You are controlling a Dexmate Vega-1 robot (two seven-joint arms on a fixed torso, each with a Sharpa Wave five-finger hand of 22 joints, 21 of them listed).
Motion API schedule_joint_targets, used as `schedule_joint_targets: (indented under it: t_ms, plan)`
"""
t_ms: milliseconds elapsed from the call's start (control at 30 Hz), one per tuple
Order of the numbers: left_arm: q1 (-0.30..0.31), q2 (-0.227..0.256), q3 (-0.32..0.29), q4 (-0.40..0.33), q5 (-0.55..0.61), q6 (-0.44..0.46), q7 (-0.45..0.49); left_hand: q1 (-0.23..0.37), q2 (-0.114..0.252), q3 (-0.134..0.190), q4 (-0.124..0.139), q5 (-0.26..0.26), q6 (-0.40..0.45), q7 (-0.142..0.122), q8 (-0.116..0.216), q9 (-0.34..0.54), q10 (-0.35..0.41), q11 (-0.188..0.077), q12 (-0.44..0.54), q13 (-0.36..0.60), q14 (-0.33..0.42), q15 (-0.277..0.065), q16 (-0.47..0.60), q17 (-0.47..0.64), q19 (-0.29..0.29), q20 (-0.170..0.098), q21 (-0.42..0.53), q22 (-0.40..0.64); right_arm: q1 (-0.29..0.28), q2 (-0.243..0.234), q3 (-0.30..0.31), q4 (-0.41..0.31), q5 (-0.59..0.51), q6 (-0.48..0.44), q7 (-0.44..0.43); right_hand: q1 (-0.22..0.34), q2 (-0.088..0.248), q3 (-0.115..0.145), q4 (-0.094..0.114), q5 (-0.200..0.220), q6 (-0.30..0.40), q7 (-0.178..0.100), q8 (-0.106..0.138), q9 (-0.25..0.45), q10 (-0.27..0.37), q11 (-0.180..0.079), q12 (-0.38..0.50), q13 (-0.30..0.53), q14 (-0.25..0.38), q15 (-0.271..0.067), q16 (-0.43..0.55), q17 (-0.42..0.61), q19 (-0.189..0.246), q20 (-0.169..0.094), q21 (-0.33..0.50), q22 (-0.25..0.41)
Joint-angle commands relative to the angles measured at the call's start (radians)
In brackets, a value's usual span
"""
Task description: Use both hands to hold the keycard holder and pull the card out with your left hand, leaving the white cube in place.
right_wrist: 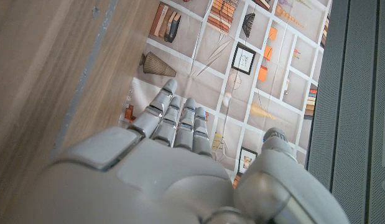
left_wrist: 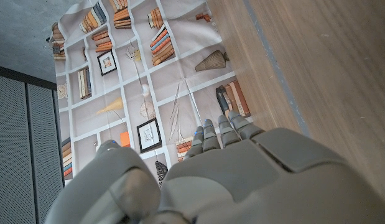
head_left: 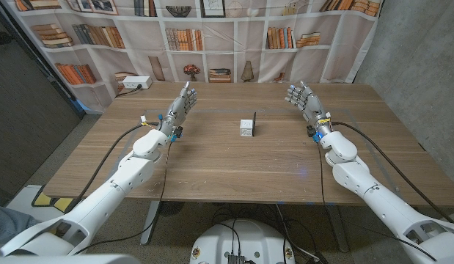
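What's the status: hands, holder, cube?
Left hand and right hand open, holding nothing. White cube and dark keycard holder mid-table, untouched. Nothing in the way.

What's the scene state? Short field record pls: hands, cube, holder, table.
left hand: open, holds nothing, left of the cube
right hand: open, holds nothing, right of the cube
cube: white, mid-table, untouched
holder: dark, upright against the cube's right side; card not discernible
table: wooden
stage: no grasp begun
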Motion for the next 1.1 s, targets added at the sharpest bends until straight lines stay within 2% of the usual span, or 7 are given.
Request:
schedule_joint_targets:
  t_ms: [33,133,333,433,800,1000,1100]
  plan:
    - [0.028,0.009,-0.009,-0.024,0.027,-0.032,0.036,0.000,0.001,0.001,-0.003,-0.003,0.009,0.002,0.005,0.004,0.014,-0.002,0.008,0.003,0.010,0.003,0.005,0.003,0.014,0.001,0.005,0.002,-0.003,-0.026,-0.009,-0.029,-0.117,0.054,-0.067,0.020,0.004,0.005,-0.011,-0.002,0.011,-0.034,0.007,0.003,0.002,-0.024,0.004,0.003,0.012,0.000,-0.001,0.002,0.015,-0.020,0.007,0.003]
    - [0.038,0.013,-0.014,-0.034,0.028,-0.036,0.043,0.002,0.001,0.000,-0.004,-0.003,0.011,0.001,0.005,0.004,0.016,-0.004,0.007,0.003,0.012,0.002,0.004,0.003,0.015,0.001,0.004,0.002,-0.005,-0.031,-0.011,-0.036,-0.150,0.058,-0.093,0.027,0.003,0.007,-0.016,-0.003,0.030,-0.050,0.011,0.004,0.006,-0.046,0.003,0.003,0.007,0.001,-0.006,0.002,0.012,-0.017,0.004,0.003]
    - [0.050,0.022,-0.020,-0.051,0.030,-0.036,0.050,0.005,0.003,0.000,-0.005,-0.005,0.020,0.000,0.005,0.004,0.024,-0.010,0.007,0.003,0.019,0.000,0.003,0.003,0.019,0.002,0.003,0.002,0.004,-0.018,-0.017,-0.008,-0.179,0.098,-0.109,0.039,0.005,0.011,-0.021,-0.002,0.039,-0.065,0.011,0.004,0.004,-0.062,-0.001,0.003,-0.005,0.003,-0.012,0.002,0.000,-0.013,-0.004,0.002]
    - [0.057,0.029,-0.023,-0.063,0.034,-0.030,0.057,0.006,0.003,-0.001,-0.006,-0.006,0.021,0.001,0.005,0.004,0.025,-0.010,0.007,0.003,0.021,-0.001,0.003,0.003,0.020,0.002,0.003,0.002,0.009,-0.013,-0.020,0.003,-0.207,0.113,-0.129,0.050,0.003,0.012,-0.027,-0.002,0.044,-0.067,0.009,0.004,-0.008,-0.074,-0.009,0.003,-0.026,0.009,-0.019,0.002,-0.014,0.013,-0.013,0.001]
    - [0.072,0.037,-0.035,-0.078,0.031,-0.031,0.069,0.010,0.004,-0.002,-0.007,-0.008,0.029,0.004,0.005,0.004,0.030,-0.007,0.005,0.003,0.027,0.000,0.002,0.003,0.021,0.004,0.001,0.002,0.024,-0.048,-0.033,-0.027,-0.428,0.101,-0.273,0.094,0.021,0.030,-0.041,0.002,0.042,-0.107,0.001,0.005,-0.003,-0.110,-0.010,0.003,-0.023,0.020,-0.012,0.002,-0.015,0.031,-0.020,0.001]
    - [0.069,0.036,-0.035,-0.075,0.035,-0.040,0.063,0.012,0.006,-0.003,-0.008,-0.009,0.038,0.004,0.005,0.004,0.038,-0.007,0.006,0.003,0.030,0.000,0.000,0.003,0.022,0.006,-0.001,0.002,0.016,-0.067,-0.030,-0.067,-0.545,0.080,-0.364,0.153,0.027,0.049,-0.058,0.002,0.044,-0.137,0.001,0.005,0.008,-0.146,-0.010,0.003,-0.018,0.012,-0.011,0.002,-0.007,0.018,-0.024,0.000]
    - [0.071,0.036,-0.038,-0.075,0.034,-0.046,0.063,0.013,0.007,-0.003,-0.008,-0.010,0.046,0.002,0.007,0.004,0.043,-0.012,0.006,0.003,0.031,0.000,-0.001,0.003,0.022,0.007,-0.002,0.002,0.008,-0.072,-0.027,-0.088,-0.588,0.069,-0.405,0.199,0.015,0.058,-0.065,0.000,0.072,-0.160,0.009,0.005,0.024,-0.166,-0.008,0.003,-0.023,0.011,-0.012,0.002,-0.016,0.027,-0.034,0.000]
